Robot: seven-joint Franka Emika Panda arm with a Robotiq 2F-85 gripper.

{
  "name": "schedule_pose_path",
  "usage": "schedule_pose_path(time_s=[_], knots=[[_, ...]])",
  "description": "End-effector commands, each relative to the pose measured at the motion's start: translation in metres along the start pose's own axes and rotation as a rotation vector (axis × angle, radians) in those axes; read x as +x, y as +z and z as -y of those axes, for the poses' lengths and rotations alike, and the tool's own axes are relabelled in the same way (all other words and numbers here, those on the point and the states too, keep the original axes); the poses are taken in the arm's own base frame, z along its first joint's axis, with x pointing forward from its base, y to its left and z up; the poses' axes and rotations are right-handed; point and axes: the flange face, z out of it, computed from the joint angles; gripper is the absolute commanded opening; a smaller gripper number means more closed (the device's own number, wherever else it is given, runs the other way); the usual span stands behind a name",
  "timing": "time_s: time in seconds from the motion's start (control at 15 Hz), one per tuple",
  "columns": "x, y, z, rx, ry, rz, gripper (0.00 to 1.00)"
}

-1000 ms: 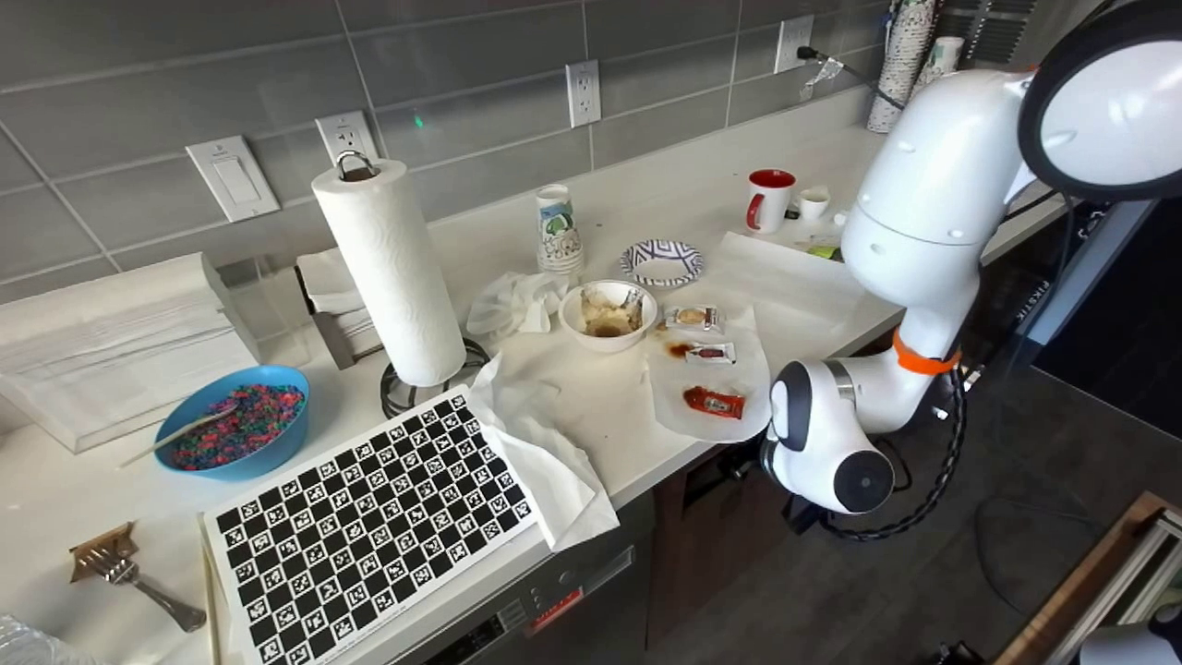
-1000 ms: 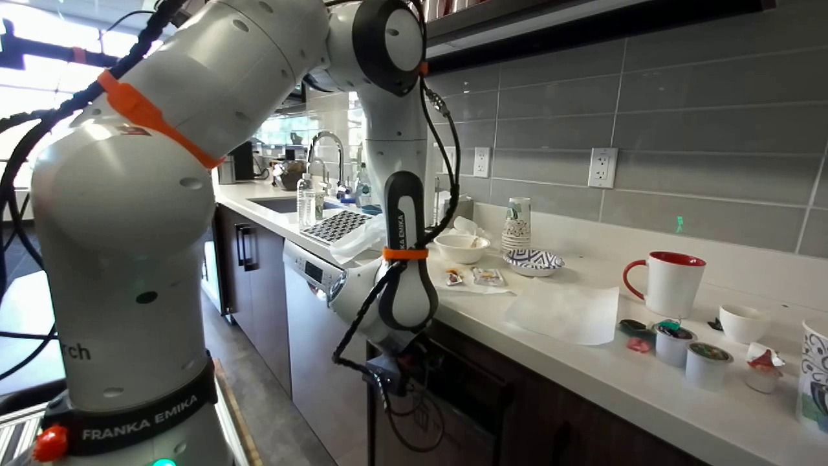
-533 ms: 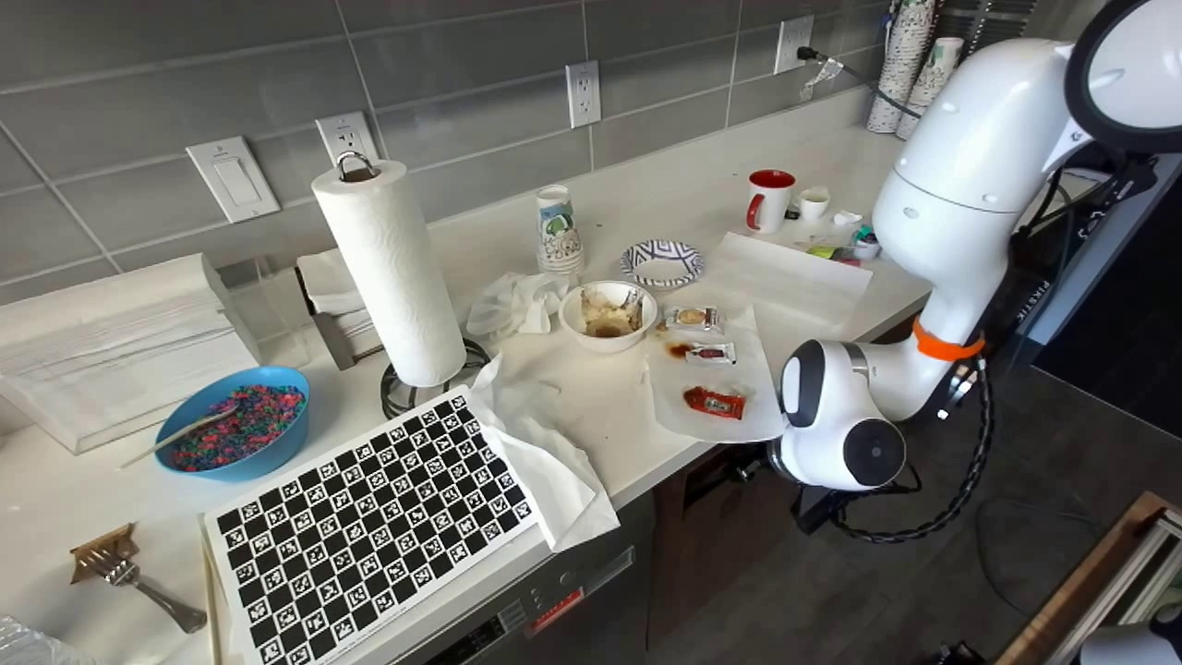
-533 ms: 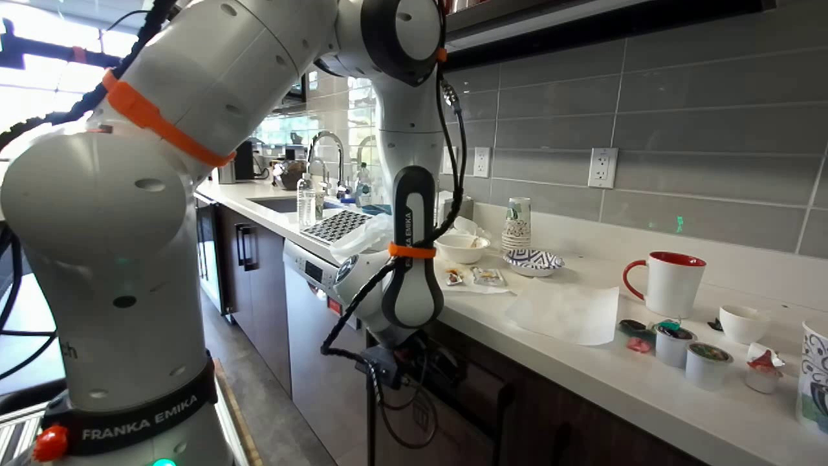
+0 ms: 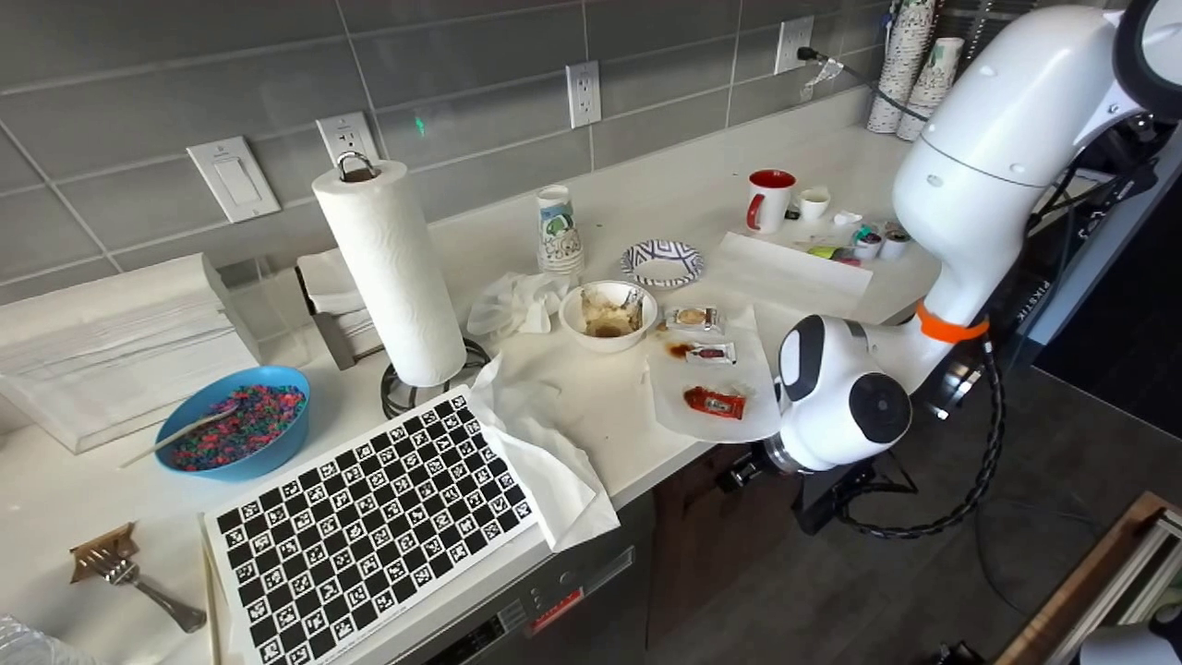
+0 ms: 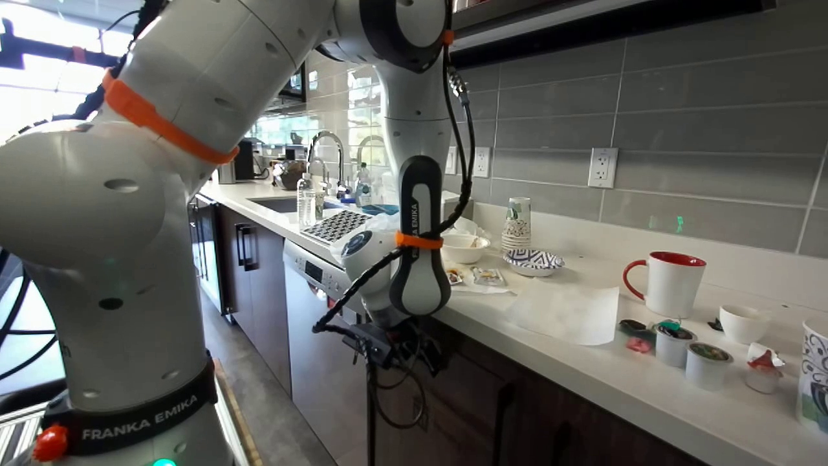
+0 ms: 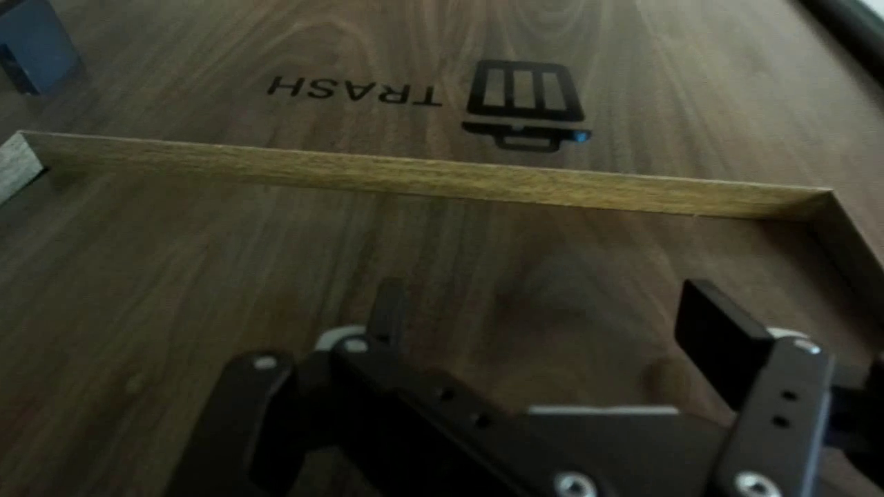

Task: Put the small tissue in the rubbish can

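1. A white, jointed robot arm (image 5: 979, 175) slanted in from two o'clock in an exterior view, its end near four o'clock, lower than the front edge of the smooth white countertop (image 5: 609, 420).
2. In the wrist view, a dark-brown wood-grain panel (image 7: 173, 69) filled the background, an upside-down black "TRASH" label (image 7: 356, 91) at twelve o'clock.
3. Mid-view sat a rectangular brown recess (image 7: 449, 255) with a pale wooden lip (image 7: 428, 177), a solid panel of the closed cabinet front; a misaligned advance could snag a fingertip there.
4. The black metal two-fingered pincer (image 7: 543, 304) jutted in from six o'clock, spread, with nothing visible between its fingers; pushing in like that would likely deliver nothing.
5. At nine o'clock from a round white bowl (image 5: 605, 344) lay crumpled white tissue-like paper (image 5: 517, 301), possibly the small tissue; I could not be certain. Grasping too widely there could tip the bowl.
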Motion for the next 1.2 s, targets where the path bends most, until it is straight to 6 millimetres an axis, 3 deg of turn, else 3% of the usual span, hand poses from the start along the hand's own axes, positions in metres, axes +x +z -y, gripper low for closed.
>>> schedule_pose_path(time_s=[0.0,0.73,0.93,1.13], knots=[[-0.004,-0.013,0.000,0.072,0.010,0.071,1.00],[-0.034,-0.064,0.020,0.244,0.079,0.356,1.00],[-0.055,-0.083,0.023,0.234,0.098,0.448,1.00],[-0.094,-0.096,0.014,0.179,0.087,0.555,1.00]])
